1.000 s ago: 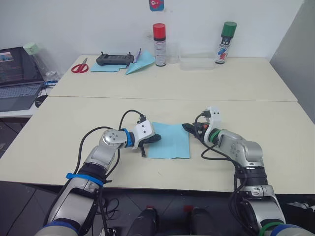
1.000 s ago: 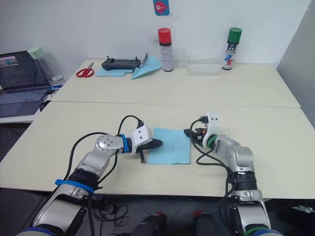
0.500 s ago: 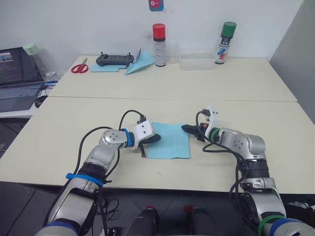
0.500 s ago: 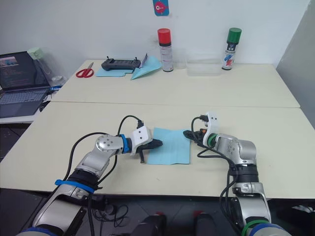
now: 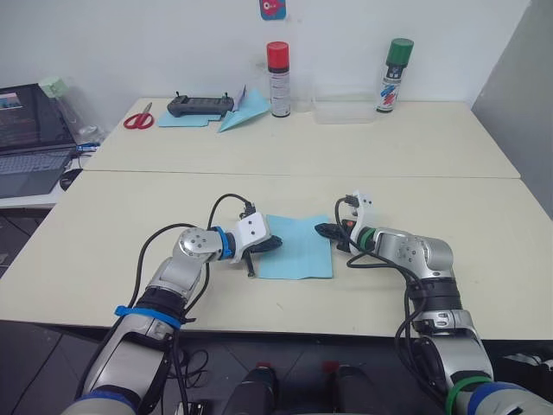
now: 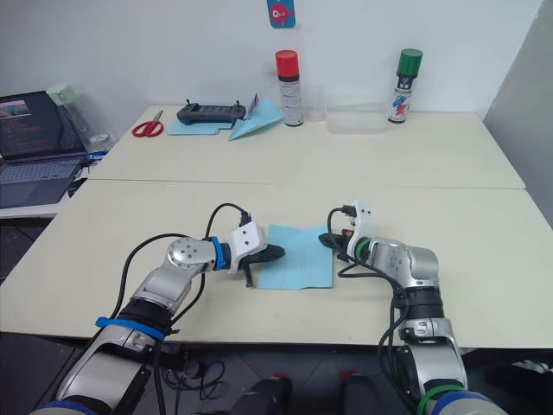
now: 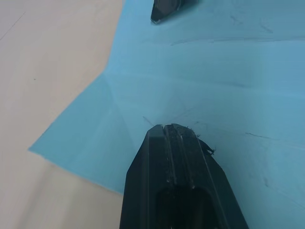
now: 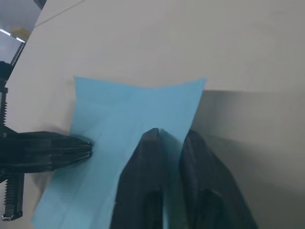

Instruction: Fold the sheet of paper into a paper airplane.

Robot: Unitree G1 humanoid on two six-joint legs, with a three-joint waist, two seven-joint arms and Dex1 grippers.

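two pale tables [image 5: 130, 216] pushed together against a white wall; spray cans, scissors and a second blue dart sit at the far side. the sheet of paper [image 5: 298, 251] lies flat on the near table, creased, between the two grippers and close to the front edge. left gripper [image 5: 273, 245] has its fingers closed together, tip pressed down on the sheet's left part. right gripper [image 8: 169, 138] straddles the sheet's right edge, one finger over and one apparently under, narrow gap, seemingly pinching it. judgement: sheet lies inboard of the right gripper, so the fold would carry that edge toward the left one.
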